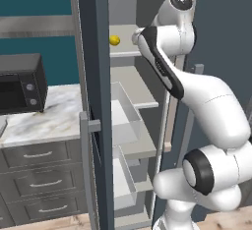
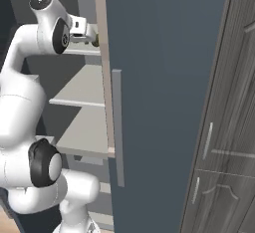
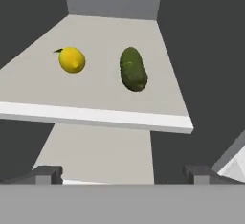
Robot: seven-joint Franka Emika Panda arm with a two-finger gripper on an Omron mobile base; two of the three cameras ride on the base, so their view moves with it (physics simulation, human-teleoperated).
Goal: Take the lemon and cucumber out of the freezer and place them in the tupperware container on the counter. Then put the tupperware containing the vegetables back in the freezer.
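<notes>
On the freezer's [image 1: 147, 8] upper light grey shelf [image 3: 95, 98] lie the yellow lemon [image 3: 72, 59] on the left and the dark green cucumber [image 3: 132, 68] to its right, a little apart. My gripper [image 3: 122, 175] hangs open in front of the shelf's front edge, short of both, with nothing between its fingertips [image 3: 48, 174]. From the left base view the lemon [image 1: 114, 40] shows on that shelf, with my arm's wrist [image 1: 140, 36] just right of it. A pale sliver [image 1: 2, 124] at the counter's [image 1: 54, 118] left edge may be the tupperware container.
The freezer door [image 1: 96, 101] stands open edge-on between counter and shelves, its grey handle [image 1: 84, 165] low down. Clear bins [image 1: 125, 113] stick out from the inside of that door, in front of the shelves. A black microwave [image 1: 19, 84] sits on the counter. The right door [image 2: 164, 102] blocks the right side.
</notes>
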